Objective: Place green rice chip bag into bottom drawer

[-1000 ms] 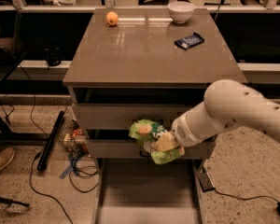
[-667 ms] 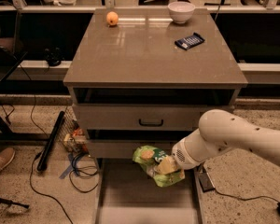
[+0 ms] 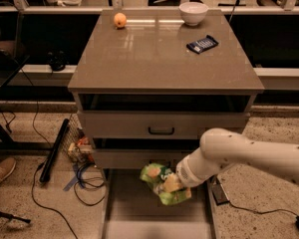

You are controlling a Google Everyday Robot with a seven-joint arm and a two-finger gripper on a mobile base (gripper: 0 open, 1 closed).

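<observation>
Surface: a grey-brown cabinet top (image 3: 154, 63) carries an orange (image 3: 120, 20), a white bowl (image 3: 193, 13) and a dark blue wrapped bar (image 3: 203, 44).
Drawer: the bottom drawer (image 3: 134, 210) stands pulled out, its flat floor showing.
Bag: the green rice chip bag (image 3: 157, 176) hangs crumpled over the drawer's back end.
Tool: the gripper (image 3: 173, 184), on the white arm (image 3: 249, 156) reaching in from the right, is clamped on the bag.

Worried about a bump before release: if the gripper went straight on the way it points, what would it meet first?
Probably the floor of the bottom drawer. The gripper, jaws shut on the green rice chip bag, points down-left over it; nothing else shows between, though depth is unclear.
</observation>
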